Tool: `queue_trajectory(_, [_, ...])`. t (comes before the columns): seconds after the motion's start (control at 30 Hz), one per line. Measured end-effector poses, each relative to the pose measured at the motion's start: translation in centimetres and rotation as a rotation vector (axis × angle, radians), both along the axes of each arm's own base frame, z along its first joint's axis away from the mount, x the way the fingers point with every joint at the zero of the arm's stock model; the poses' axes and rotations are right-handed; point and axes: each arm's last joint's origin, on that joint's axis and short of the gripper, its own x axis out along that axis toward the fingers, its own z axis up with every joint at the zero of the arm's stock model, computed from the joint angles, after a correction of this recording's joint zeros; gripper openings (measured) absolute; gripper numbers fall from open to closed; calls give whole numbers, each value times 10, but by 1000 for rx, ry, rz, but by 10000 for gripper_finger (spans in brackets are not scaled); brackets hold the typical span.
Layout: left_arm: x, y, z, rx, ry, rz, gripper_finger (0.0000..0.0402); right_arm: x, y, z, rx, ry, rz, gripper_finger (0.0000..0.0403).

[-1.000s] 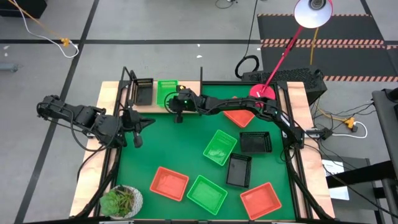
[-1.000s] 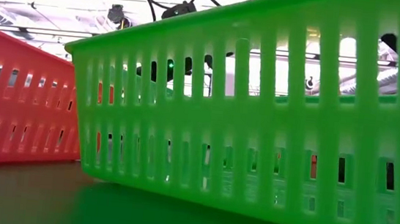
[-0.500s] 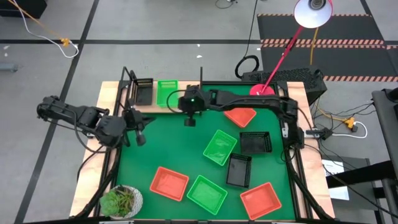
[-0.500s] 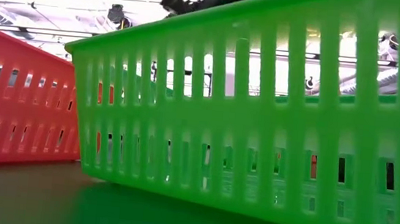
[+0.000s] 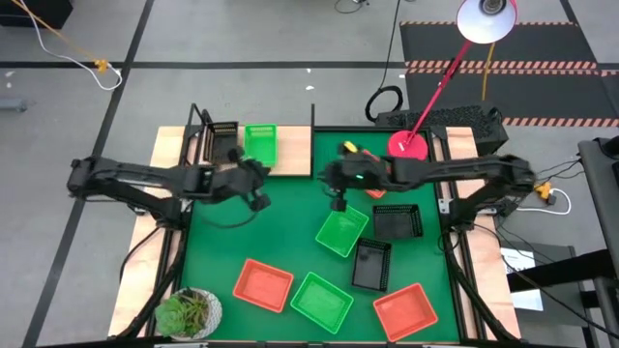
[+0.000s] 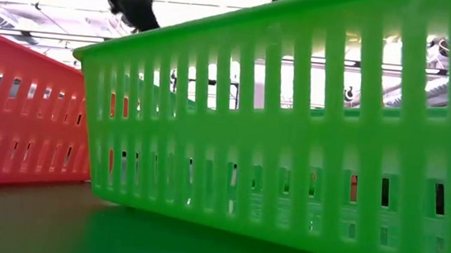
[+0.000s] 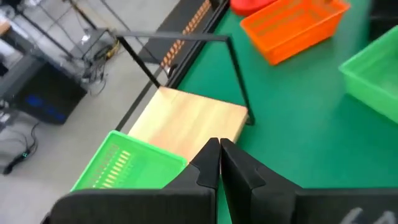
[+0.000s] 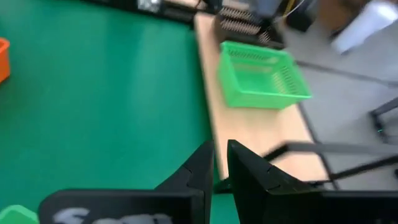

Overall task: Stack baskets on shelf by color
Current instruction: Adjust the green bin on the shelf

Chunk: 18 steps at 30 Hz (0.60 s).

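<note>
A: We begin with the green mat (image 5: pixel 280 242), the biggest surface, and the shelf (image 5: pixel 290 159) along its far edge, a pale wood board with thin black uprights. What do we see on it?

B: We see a black basket (image 5: pixel 224 141) at the shelf's left end and a green basket (image 5: pixel 259 143) just beside it. The rest of the board is bare wood.

A: And loose on the mat?

B: We count a green basket near the middle (image 5: pixel 341 230), two black baskets (image 5: pixel 397 221) to its right, an orange-red basket (image 5: pixel 263 284) and another green one (image 5: pixel 322 301) at the near side, one more orange-red (image 5: pixel 405 311) near the right corner, and an orange one partly hidden under the right arm.

A: Where are the grippers?

B: The left gripper (image 5: pixel 259 196) hangs over the mat just in front of the shelf, near the shelved green basket but apart from it. In its wrist view its fingers (image 7: pixel 208 163) are pressed together, holding nothing.

A: And the right?

B: The right gripper (image 5: pixel 338 198) hovers just beyond the far edge of the middle green basket, not touching it. Its fingers (image 8: pixel 202 163) stand nearly together with a slim gap, empty.
</note>
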Motion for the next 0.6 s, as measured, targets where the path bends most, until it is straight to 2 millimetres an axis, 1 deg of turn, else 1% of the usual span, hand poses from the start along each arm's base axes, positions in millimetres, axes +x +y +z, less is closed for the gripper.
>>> queue_trajectory(0.1, [17,18,-15,-25,32,14,17,-22,1,-3,-76,-96,9,43])
queue_trajectory(0.2, [30,34,-30,-72,63,4,16,-42,1,4,-111,-140,6,43])
queue_trajectory(0.3, [39,48,-47,-113,104,-1,16,-56,-1,12,-108,-183,-7,43])
queue_trajectory(0.43, [49,65,-64,-115,128,33,16,-66,0,19,-104,-218,-12,43])
queue_trajectory(0.6, [57,80,-79,-94,147,49,16,-68,1,17,-100,-191,-10,43])
